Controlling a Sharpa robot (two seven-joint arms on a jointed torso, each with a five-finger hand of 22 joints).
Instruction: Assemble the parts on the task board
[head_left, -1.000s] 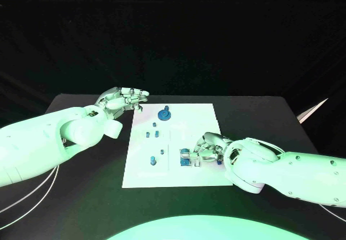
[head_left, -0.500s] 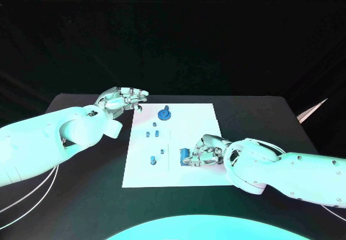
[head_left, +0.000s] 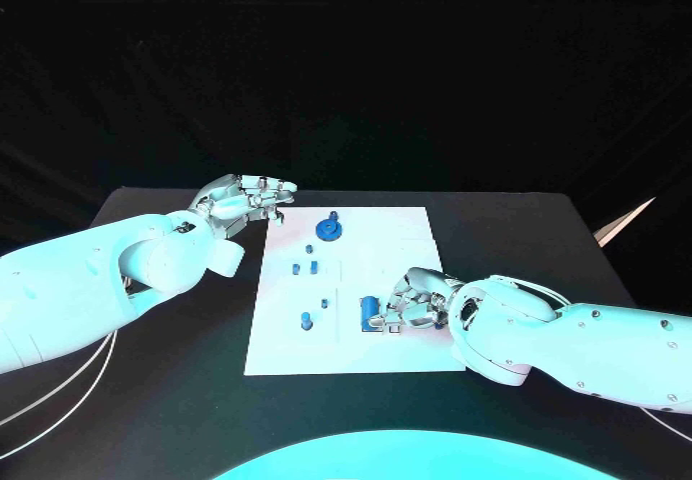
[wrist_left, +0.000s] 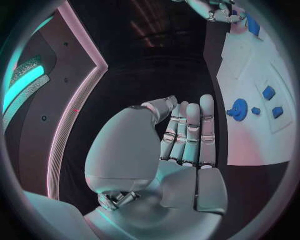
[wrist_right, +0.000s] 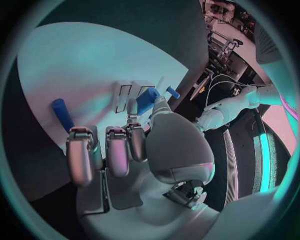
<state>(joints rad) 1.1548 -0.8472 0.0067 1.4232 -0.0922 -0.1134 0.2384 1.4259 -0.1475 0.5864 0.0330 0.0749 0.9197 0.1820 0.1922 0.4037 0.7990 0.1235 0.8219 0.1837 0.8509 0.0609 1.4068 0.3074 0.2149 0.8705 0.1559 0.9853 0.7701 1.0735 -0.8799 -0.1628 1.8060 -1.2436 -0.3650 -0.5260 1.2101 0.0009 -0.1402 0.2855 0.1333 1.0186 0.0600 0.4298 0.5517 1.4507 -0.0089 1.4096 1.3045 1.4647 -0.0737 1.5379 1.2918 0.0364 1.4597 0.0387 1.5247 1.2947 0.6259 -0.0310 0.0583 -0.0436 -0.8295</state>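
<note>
The white task board (head_left: 382, 345) lies in the middle of the black table. My right hand (head_left: 421, 300) hovers over the board's right half, shut, just above a blue block (head_left: 372, 307) on the board. In the right wrist view that block (wrist_right: 147, 100) sits beside two rectangular slots (wrist_right: 123, 97), and a blue cylinder (wrist_right: 61, 114) lies loose on the board. A blue gear (head_left: 330, 231) stands at the far end, with small blue pegs (head_left: 304, 267) and another peg (head_left: 306, 321) nearer. My left hand (head_left: 253, 195) hovers off the board's far left corner, fingers straight and holding nothing (wrist_left: 187, 135).
Black table (head_left: 159, 340) surrounds the board on all sides. A pale angled object (head_left: 623, 222) sticks up at the table's right edge. My left forearm (head_left: 130, 270) lies along the board's left side.
The blue block below my right hand's fingers has stayed where it was. My left hand has stayed where it was.
</note>
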